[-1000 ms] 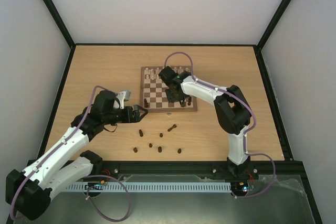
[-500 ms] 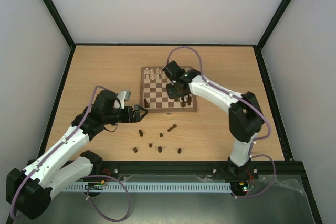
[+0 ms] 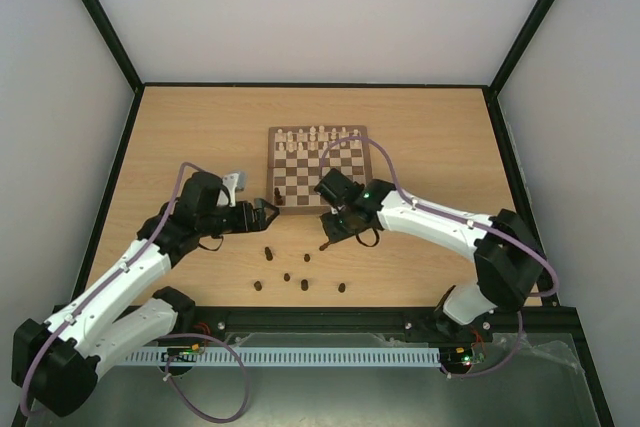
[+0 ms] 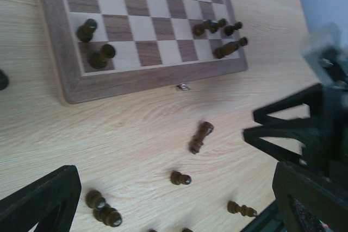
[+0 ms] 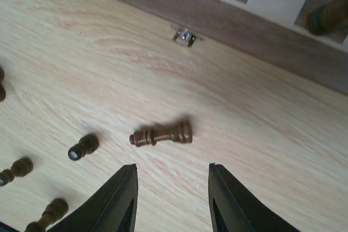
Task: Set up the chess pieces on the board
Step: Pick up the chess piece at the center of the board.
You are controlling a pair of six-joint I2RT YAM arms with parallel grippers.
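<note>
Chess pieces [image 3: 304,285] of dark brown turned wood lay scattered on the open strip of table [image 3: 200,137] between the board [image 3: 300,175] and the arms' bases, with one tall piece [image 5: 162,133] on its side just off the board's near edge; a few more dark ones [image 4: 100,55] stood on the board's nearest rows, two by the left corner and a cluster toward the right. The table was pale wood-grain, bounded by a black frame [image 3: 310,85], with wide bare room to the left, right and beyond the board. The board was checkered in dark brown and cream inside a brown border, with a small metal clasp [image 5: 186,37] on its front edge, and cream-white pieces [image 3: 315,134] lined its far side. The right gripper [image 5: 171,168] hung over the table with the tall piece just ahead of its black fingertips, jaws partly apart and holding nothing. The left gripper [image 3: 266,211] sat near the board's near-left corner, jaws spread wide and empty
</note>
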